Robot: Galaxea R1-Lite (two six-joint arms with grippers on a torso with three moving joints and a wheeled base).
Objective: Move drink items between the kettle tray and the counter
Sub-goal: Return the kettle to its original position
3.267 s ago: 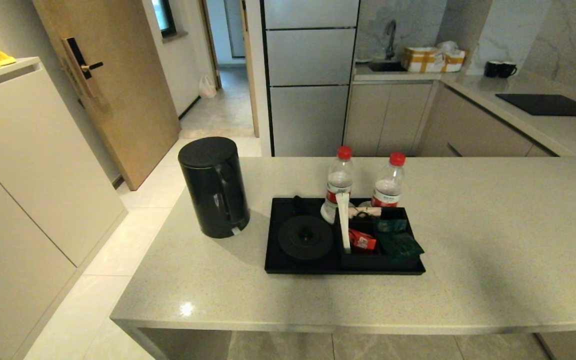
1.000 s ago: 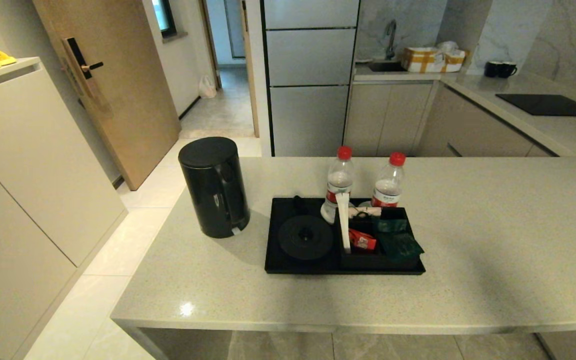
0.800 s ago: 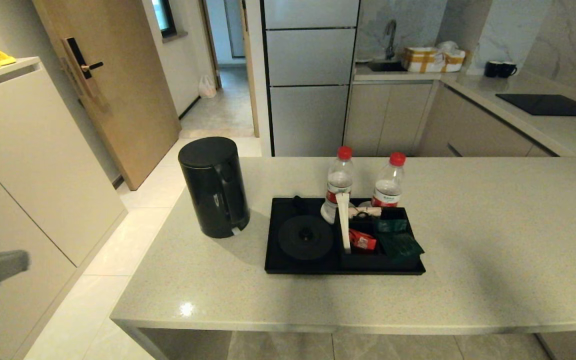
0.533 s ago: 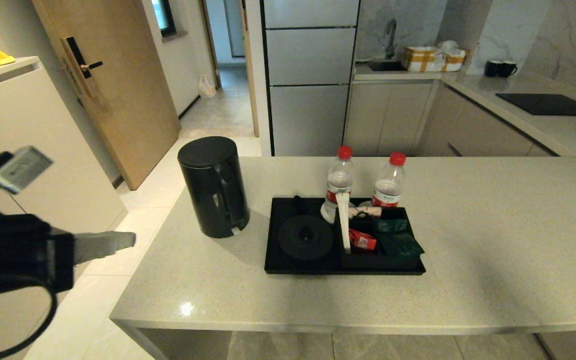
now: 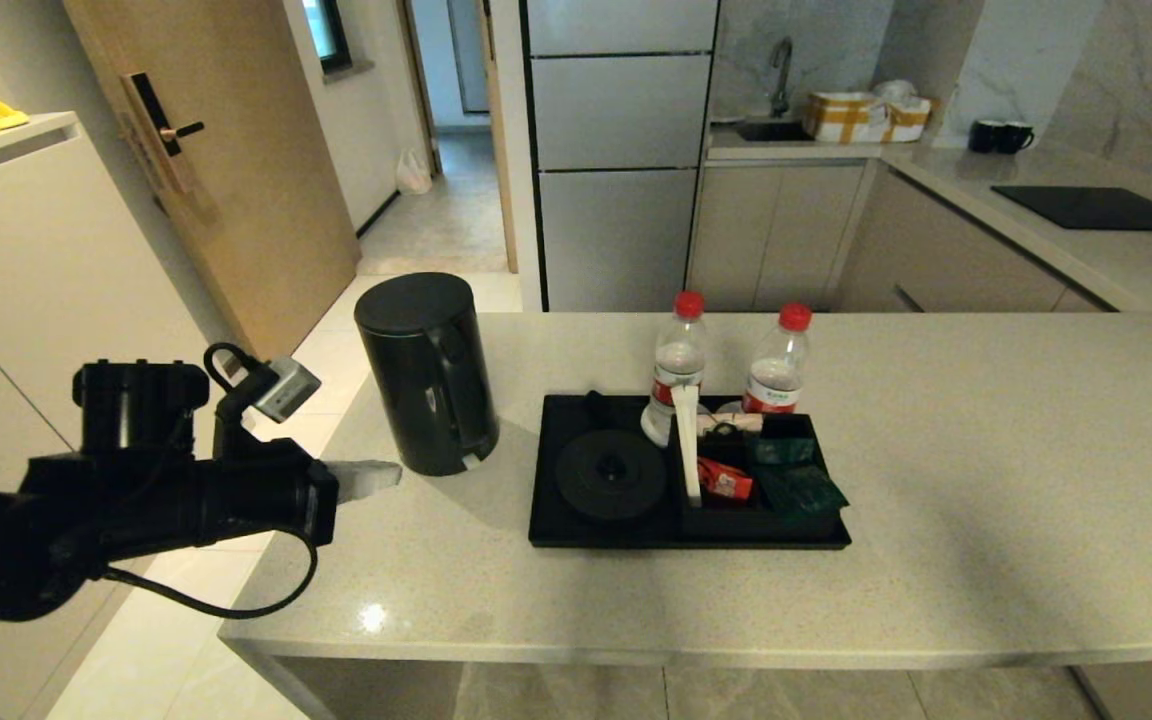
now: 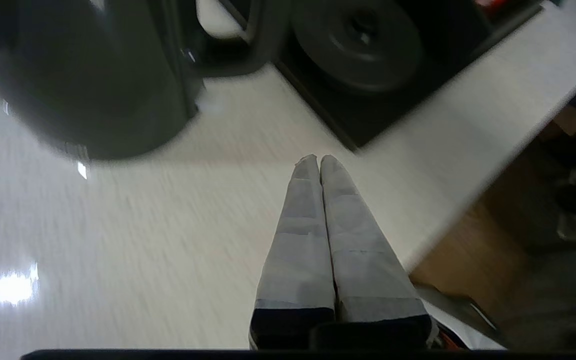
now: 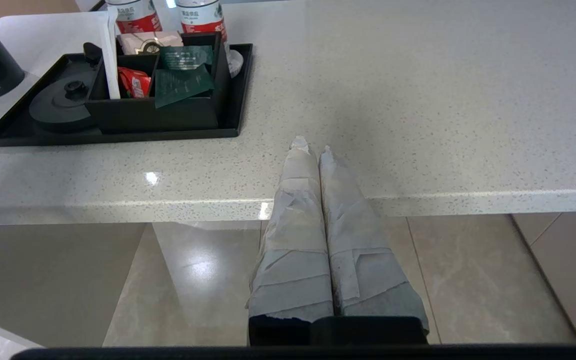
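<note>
Clearly the kettle [image 5: 426, 375] stands on the counter [image 5: 986, 500] just left of the tray [image 5: 546, 510]; rigid, smooth, probably heavy, best taken by its side handle. Left gripper [image 5: 376, 477] nears it, jaws clenched and empty

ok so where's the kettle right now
In the head view the kettle stands upright on the counter, just left of the kettle tray, whose round base sits bare.

Print on the bottle labels [image 7: 133, 20] and green sachets [image 7: 183, 80] is too small to read.
</note>
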